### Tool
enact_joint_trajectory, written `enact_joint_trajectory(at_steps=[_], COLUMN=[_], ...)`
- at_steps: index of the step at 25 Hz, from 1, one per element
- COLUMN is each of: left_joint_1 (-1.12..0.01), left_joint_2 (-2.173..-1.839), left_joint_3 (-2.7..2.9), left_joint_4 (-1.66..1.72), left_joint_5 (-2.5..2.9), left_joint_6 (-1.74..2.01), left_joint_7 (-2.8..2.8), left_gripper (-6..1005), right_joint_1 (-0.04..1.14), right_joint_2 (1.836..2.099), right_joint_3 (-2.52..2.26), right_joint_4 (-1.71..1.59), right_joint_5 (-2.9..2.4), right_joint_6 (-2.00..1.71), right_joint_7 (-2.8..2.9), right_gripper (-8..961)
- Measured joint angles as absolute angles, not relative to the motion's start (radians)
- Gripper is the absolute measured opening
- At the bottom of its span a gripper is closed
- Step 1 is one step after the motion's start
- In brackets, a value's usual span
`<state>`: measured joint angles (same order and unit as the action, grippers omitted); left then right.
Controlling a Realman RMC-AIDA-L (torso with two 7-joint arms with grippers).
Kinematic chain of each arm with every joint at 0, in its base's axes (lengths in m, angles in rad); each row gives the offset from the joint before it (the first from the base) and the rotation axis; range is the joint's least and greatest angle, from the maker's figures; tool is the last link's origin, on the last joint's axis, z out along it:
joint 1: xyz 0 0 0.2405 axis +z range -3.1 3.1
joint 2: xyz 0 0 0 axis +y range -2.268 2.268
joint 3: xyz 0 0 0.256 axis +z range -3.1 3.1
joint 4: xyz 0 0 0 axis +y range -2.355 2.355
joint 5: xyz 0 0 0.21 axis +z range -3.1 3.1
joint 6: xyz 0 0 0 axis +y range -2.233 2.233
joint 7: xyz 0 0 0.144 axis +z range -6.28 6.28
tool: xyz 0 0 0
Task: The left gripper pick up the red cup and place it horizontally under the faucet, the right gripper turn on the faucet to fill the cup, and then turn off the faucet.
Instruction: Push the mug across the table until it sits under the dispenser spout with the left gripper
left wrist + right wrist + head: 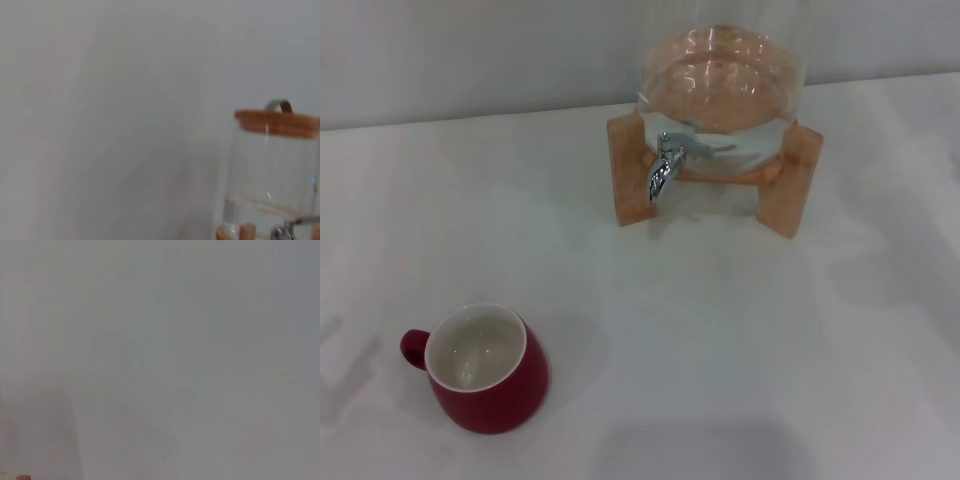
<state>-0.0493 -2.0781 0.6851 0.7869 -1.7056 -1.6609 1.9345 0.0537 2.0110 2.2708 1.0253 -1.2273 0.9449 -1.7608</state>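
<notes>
The red cup (485, 370) stands upright on the white table at the near left, white inside, its small handle pointing left. The chrome faucet (665, 168) points down from the front of the clear glass jar (723, 90), which rests on a wooden stand (630, 175) at the far centre-right. The jar holds water in its lower part. In the left wrist view the jar (272, 175) with its wooden lid (277, 122) shows, with a bit of the faucet (292, 230) at the frame's edge. Neither gripper is in view.
The white table (720, 340) spreads between the cup and the stand. A pale wall (470, 50) runs behind the table. The right wrist view shows only a plain grey surface (160, 360).
</notes>
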Motion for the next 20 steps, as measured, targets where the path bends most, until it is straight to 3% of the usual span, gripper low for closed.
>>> enact_joint_trajectory(at_steps=[20], left_joint_1=[-0.031], left_joint_2=[-2.079], left_joint_3=[0.685], left_joint_4=[0.736], left_joint_5=[-1.718], left_joint_6=[-1.639], left_joint_7=[1.992], left_gripper=[619], right_joint_1=[0.056], right_joint_2=[2.009], right_joint_3=[2.274], right_joint_4=[1.022], right_joint_5=[-1.226], right_joint_6=[0.945], right_joint_7=[-1.763], right_gripper=[631])
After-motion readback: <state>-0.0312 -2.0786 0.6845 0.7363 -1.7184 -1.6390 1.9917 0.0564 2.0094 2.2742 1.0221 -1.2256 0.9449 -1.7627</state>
